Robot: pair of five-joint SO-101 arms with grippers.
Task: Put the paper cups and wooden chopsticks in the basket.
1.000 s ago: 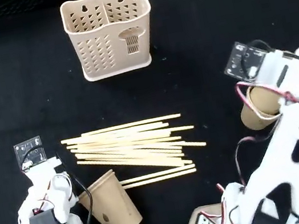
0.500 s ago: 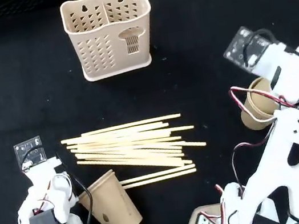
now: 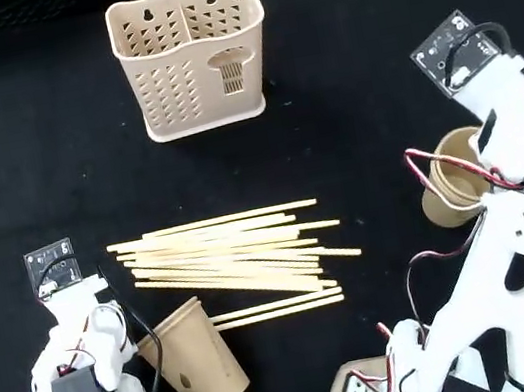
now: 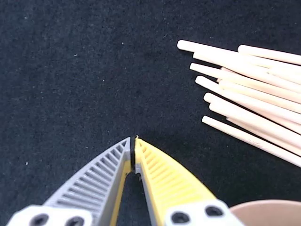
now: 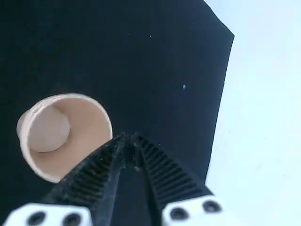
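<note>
Black table [image 3: 25,177]: basket [image 3: 192,76], paper cup [image 5: 56,129] empty; left claw [image 4: 133,141], right claw [image 5: 129,137] pressed together.

The matte black cloth table [image 3: 33,165] is showing plain black. The beige slotted plastic basket [image 3: 192,56] is carrying rows of small holes. The pale cream wooden chopsticks [image 3: 232,257] are looking unmarked. The tan paper cups [image 3: 195,360] [image 3: 452,193] are showing mostly plain brown walls. The left gripper [image 4: 133,140] is pairing 1 grey and 1 yellow ribbed finger; the right gripper [image 5: 129,137] is showing ribbed black.
</note>
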